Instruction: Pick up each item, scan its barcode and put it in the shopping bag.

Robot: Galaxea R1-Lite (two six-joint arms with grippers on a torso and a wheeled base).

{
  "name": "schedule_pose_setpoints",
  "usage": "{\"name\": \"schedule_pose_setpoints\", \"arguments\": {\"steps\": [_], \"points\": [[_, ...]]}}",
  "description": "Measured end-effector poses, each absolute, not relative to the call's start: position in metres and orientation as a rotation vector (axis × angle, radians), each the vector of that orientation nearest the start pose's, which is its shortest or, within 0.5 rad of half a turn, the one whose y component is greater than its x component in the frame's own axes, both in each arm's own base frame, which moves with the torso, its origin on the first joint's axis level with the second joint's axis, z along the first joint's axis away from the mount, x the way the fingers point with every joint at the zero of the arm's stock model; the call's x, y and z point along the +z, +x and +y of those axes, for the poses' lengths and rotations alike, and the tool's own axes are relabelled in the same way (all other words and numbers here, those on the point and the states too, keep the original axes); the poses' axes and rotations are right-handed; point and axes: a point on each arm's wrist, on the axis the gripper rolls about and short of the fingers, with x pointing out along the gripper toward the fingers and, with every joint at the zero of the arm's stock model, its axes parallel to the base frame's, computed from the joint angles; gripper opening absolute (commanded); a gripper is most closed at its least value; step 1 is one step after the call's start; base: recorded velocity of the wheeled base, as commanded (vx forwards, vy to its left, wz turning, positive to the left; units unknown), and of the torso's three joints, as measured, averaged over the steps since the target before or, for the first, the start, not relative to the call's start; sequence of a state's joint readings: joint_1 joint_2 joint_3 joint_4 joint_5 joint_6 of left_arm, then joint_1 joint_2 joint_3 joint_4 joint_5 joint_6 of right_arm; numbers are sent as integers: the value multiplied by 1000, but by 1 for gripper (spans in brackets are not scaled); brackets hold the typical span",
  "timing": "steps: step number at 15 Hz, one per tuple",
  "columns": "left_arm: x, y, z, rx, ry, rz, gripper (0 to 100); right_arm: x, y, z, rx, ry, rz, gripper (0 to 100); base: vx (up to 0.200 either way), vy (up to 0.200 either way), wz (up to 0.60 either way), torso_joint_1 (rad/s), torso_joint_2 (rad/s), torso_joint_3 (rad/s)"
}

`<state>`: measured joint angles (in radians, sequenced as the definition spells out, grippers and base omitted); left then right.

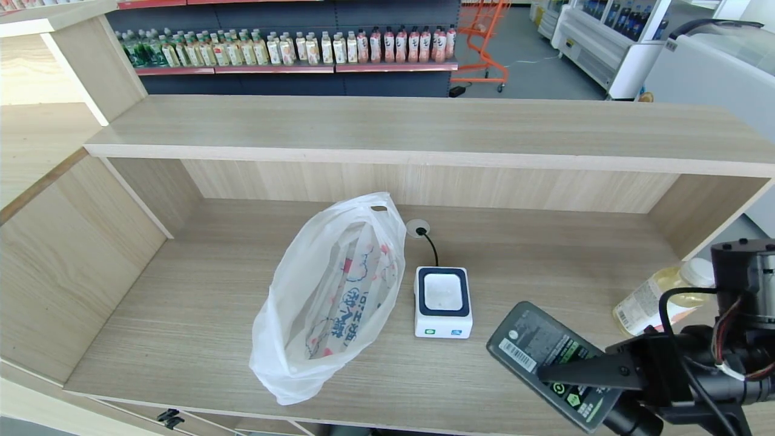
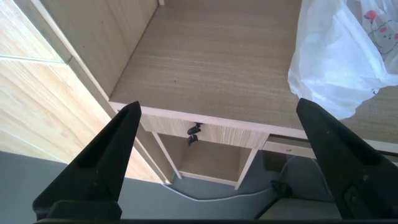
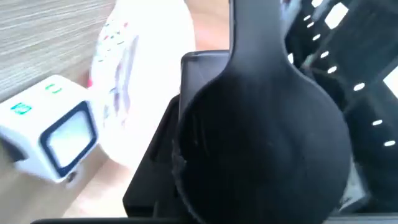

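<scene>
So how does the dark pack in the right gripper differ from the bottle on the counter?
The dark pack is flat and opaque; the bottle is round and clear, with yellowish liquid and a white cap. The right gripper holds the dark pack off the counter, barcode up; the bottle lies on its side there, untouched. Both are outside the shopping bag.

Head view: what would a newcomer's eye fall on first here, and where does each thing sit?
First comes the dark packet, held in the right gripper at the near right above the counter, its barcode label facing up. Next is the white shopping bag, open at mid-counter, with the small white scanner close beside it on the robot's right. A pale yellow bottle sits at the far right.
</scene>
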<state>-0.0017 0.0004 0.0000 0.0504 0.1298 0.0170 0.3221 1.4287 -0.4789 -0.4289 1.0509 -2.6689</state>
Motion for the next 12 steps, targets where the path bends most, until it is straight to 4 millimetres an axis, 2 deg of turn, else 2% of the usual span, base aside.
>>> {"name": "schedule_pose_setpoints", "arguments": {"steps": [1,2,7,12], "points": [[70,-23,3,128,20,52,100,153,180,85,1000,-1847,-1632,0,0,0,0,0,0,0],[70,-23,3,128,20,52,100,152,178,88,999,-1806,-1706,0,0,0,0,0,0,0],[70,-23,3,128,20,52,100,153,160,85,1089,-1729,-1694,0,0,0,0,0,0,0],[70,-23,3,128,20,52,100,155,158,84,1081,-1732,-1701,0,0,0,0,0,0,0]]}}
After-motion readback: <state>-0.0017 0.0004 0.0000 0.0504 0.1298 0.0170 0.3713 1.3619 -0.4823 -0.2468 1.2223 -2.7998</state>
